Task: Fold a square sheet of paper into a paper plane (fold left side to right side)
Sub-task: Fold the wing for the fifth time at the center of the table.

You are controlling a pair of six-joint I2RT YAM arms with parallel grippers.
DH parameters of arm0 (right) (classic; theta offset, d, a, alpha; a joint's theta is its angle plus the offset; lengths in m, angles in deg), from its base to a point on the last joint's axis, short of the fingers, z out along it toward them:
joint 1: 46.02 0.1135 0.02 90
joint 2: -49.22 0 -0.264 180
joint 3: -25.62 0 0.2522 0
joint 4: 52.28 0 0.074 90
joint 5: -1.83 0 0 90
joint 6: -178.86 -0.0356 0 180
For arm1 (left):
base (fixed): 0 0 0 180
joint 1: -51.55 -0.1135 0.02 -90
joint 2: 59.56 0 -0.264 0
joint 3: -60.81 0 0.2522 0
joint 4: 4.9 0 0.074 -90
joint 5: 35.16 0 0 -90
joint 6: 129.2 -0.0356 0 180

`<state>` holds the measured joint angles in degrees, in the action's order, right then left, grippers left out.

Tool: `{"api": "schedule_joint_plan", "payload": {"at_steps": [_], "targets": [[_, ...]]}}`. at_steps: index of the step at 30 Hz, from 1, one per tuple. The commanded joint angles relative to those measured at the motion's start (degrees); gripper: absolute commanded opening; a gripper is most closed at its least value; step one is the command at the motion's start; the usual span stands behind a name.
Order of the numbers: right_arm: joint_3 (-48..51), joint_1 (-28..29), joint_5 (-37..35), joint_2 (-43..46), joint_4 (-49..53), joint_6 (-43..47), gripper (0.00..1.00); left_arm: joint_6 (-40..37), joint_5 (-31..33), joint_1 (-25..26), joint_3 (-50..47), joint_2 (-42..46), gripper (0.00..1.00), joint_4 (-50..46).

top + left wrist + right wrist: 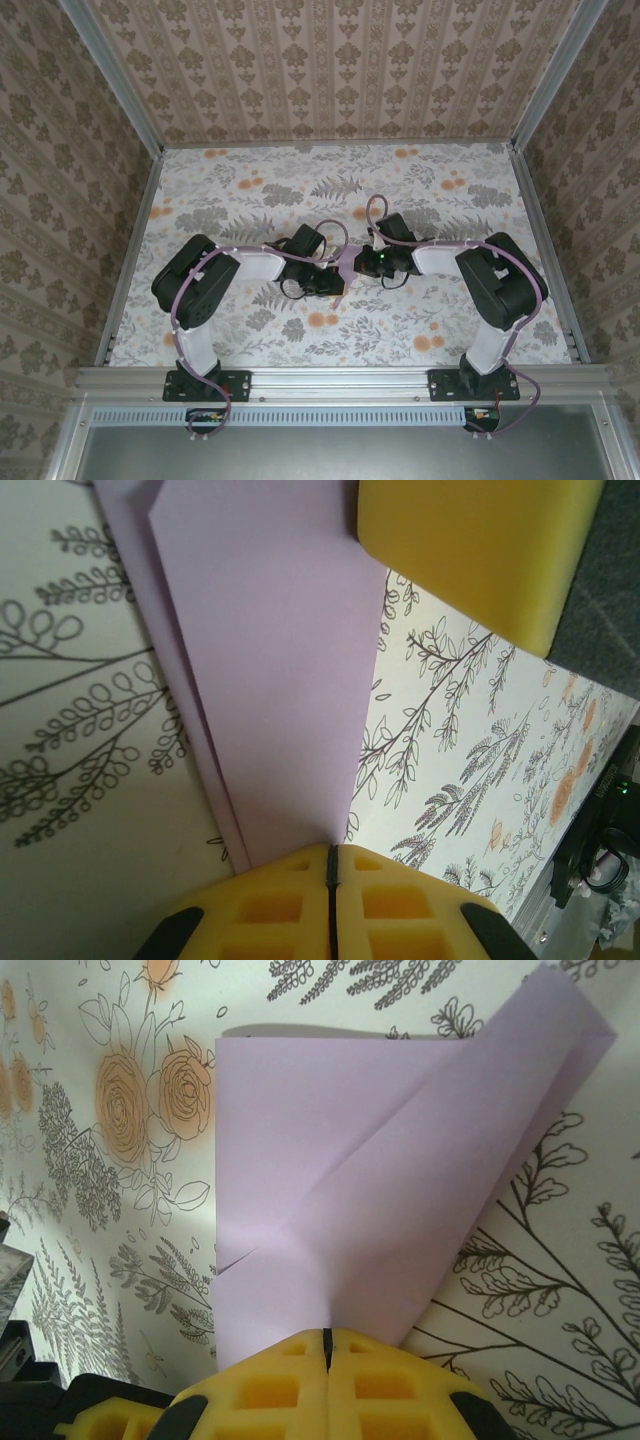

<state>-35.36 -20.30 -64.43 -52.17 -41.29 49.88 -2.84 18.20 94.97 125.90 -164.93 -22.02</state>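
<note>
Lilac paper, the paper plane [280,680], lies folded on the flowered tablecloth [250,200] near the middle of the table, between the two wrists. In the left wrist view the left gripper [330,858] has its yellow fingers pressed together at 6 o'clock. The sheet's narrow end runs into the seam, so we read it as pinching the paper. The right gripper [326,1342] is at its own end, shut jaws pressing on top of the paper at 6 o'clock while a loose flap lifts toward 1 o'clock.

With one end pinched and the other pressed down, we judge the chief risk to be a tear or a skewed crease if the arms pull apart or twist unevenly. The raised flap could also spring open on release, since it looks only lightly creased. The grippers sit close together, so a careless move might knock one against the other.

From above, the wrists cover part of the paper. A yellow block [470,550] at 1 o'clock in the left wrist view is cut off; we take it for the other gripper's finger but cannot be sure. How many layers the left pinch holds we cannot tell.
</note>
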Motion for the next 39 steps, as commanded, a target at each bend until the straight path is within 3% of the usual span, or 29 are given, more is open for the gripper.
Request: {"api": "schedule_joint_plan", "payload": {"at_steps": [1,39], "targets": [[-2.11,-2.02,-2.74,-2.08,1.8,2.1,0.0,-1.38,3.6,1.24,-3.01,-1.69,0.08,-6.66],[-10.17,-11.41,1.53,-9.18,3.82,5.45,0.0,-1.29,3.86,1.21,-3.56,-1.16,0.08,-6.8]]}}
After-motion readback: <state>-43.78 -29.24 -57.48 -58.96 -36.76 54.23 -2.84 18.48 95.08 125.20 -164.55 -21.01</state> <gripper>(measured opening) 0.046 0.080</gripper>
